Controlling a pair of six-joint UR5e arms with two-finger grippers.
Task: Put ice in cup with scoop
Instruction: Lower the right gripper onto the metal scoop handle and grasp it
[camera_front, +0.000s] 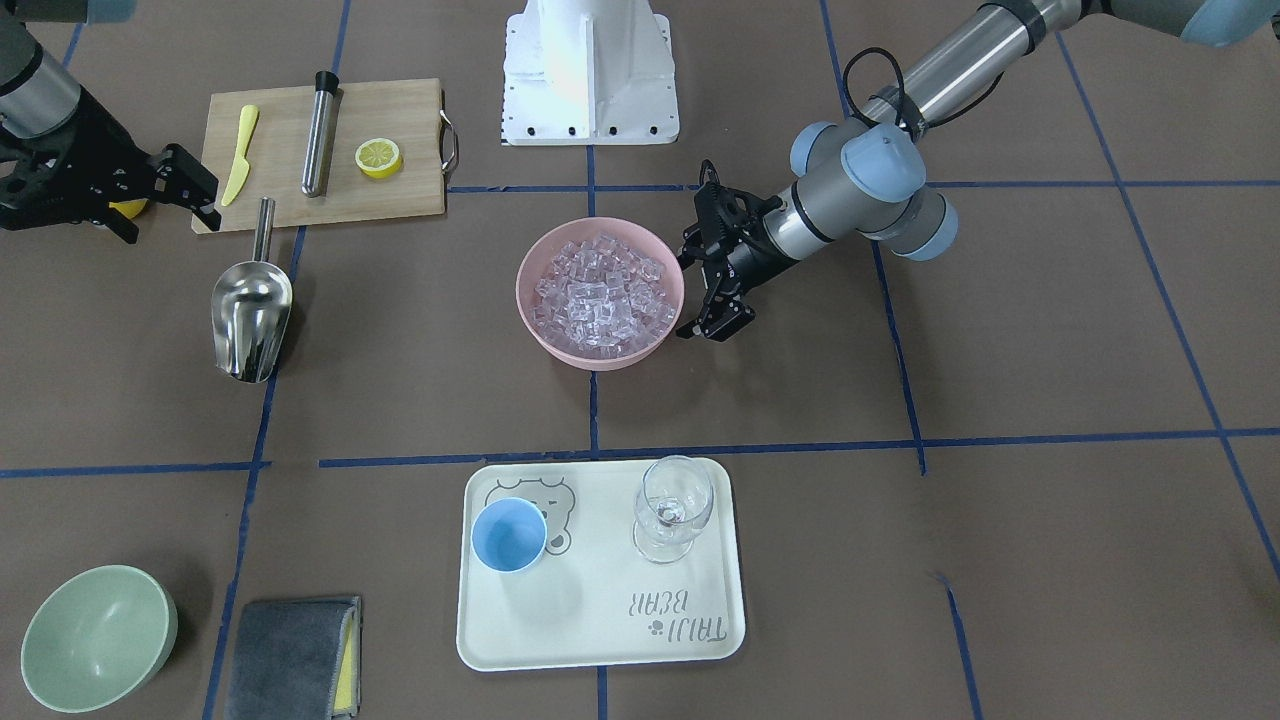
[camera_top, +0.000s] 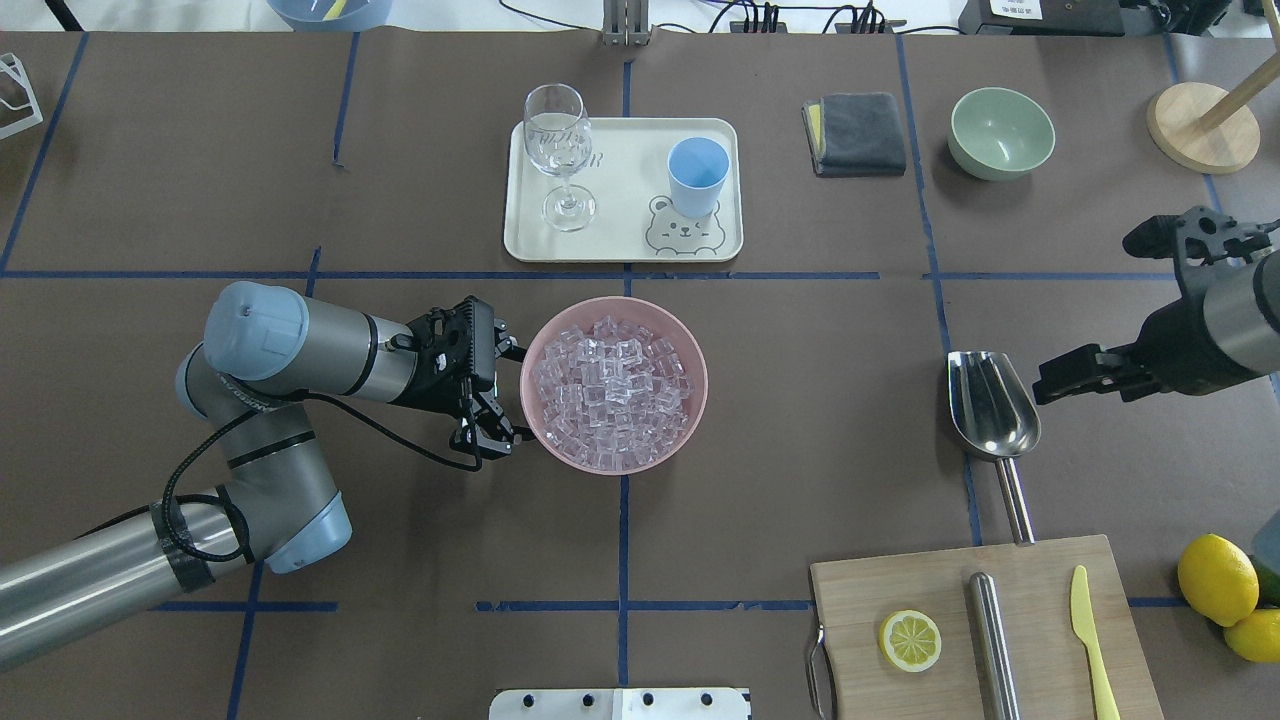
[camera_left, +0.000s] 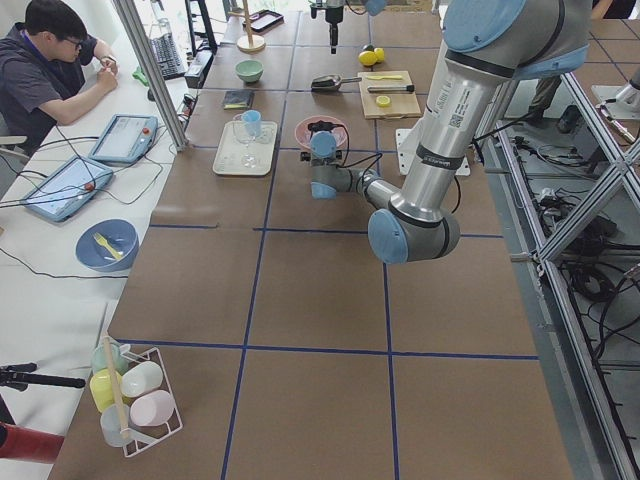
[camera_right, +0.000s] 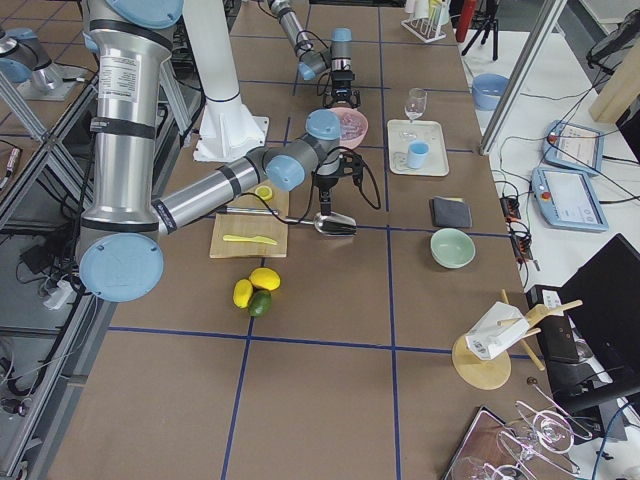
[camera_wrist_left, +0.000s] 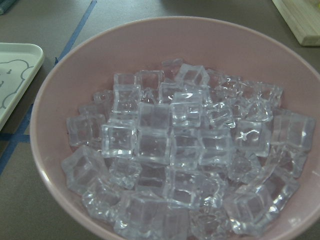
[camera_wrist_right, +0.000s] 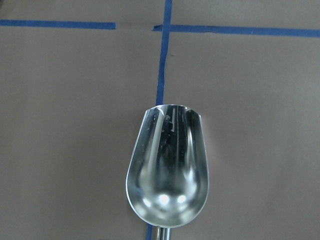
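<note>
From the front, the shiny stainless-steel scoop with a thin handle (camera_front: 250, 315) lies ungrasped on the brown desk (camera_front: 1000, 350). The right hand (camera_front: 165, 205) hangs near its handle, fingers released and spread. The left hand (camera_front: 697, 285), also released, sits just beside the round pink bowl (camera_front: 600, 364) heaped with clear glassy ice cubes (camera_front: 600, 290). The small light-blue plastic cup (camera_front: 509, 535) stands empty on the cream bear-print tray (camera_front: 600, 640).

I judge the first step is in hand: picking up the scoop. The next move calls for the right hand to come down and close on the thin handle.

From overhead, counted:
- one scoop
- one cup
- one pink bowl
- one tray
- one clear stemmed glass (camera_top: 558, 150)
- one pale green bowl (camera_top: 1001, 132)

The left wrist view shows the ice piled too thick to count.

The right wrist view shows the scoop's pan bare, with no fingers in view.
</note>
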